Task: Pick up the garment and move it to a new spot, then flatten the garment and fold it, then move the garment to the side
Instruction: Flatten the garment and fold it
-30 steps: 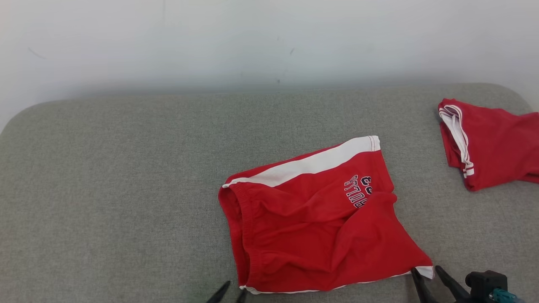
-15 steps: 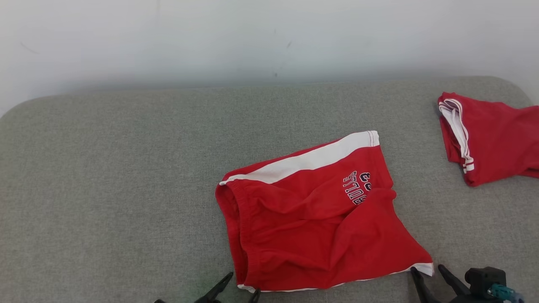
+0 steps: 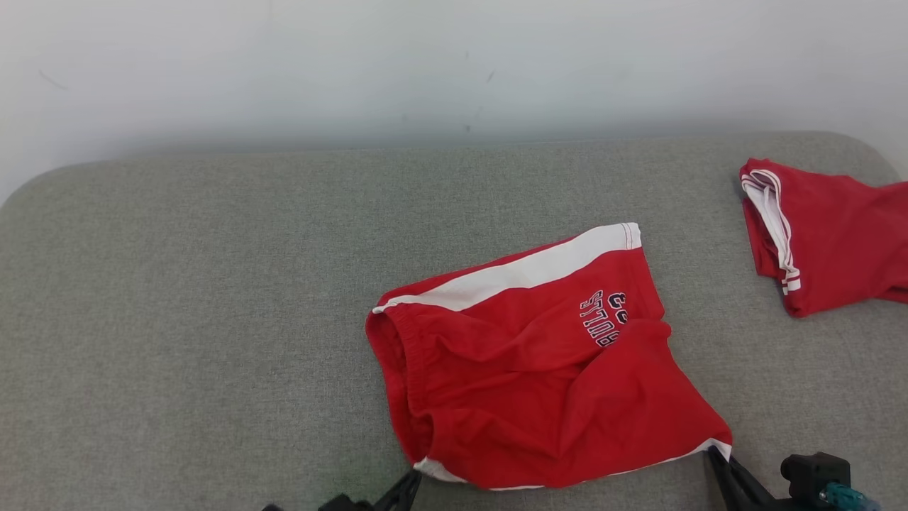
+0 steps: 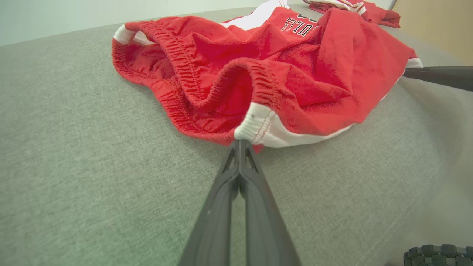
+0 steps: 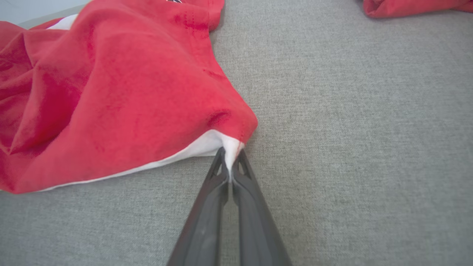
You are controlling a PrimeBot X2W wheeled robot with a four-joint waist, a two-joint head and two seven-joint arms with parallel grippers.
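At the near edge of the shorts (image 3: 539, 383), both sets of jaws are pinched together on cloth. Noted: the left gripper (image 4: 240, 143) is clamped on the white-trimmed waistband corner, and the right gripper (image 5: 230, 157) on the white hem corner of the leg. The shorts are red with a white side stripe and dark lettering. They lie rumpled on the grey cushion (image 3: 213, 319), right of centre. A second red garment (image 3: 830, 241) lies at the cushion's far right, well apart. A pale wall (image 3: 425, 64) stands behind.

The garment (image 3: 525, 383) is seen as soft, matt red cloth; the cushion (image 3: 213, 319) is covered in coarse grey weave.
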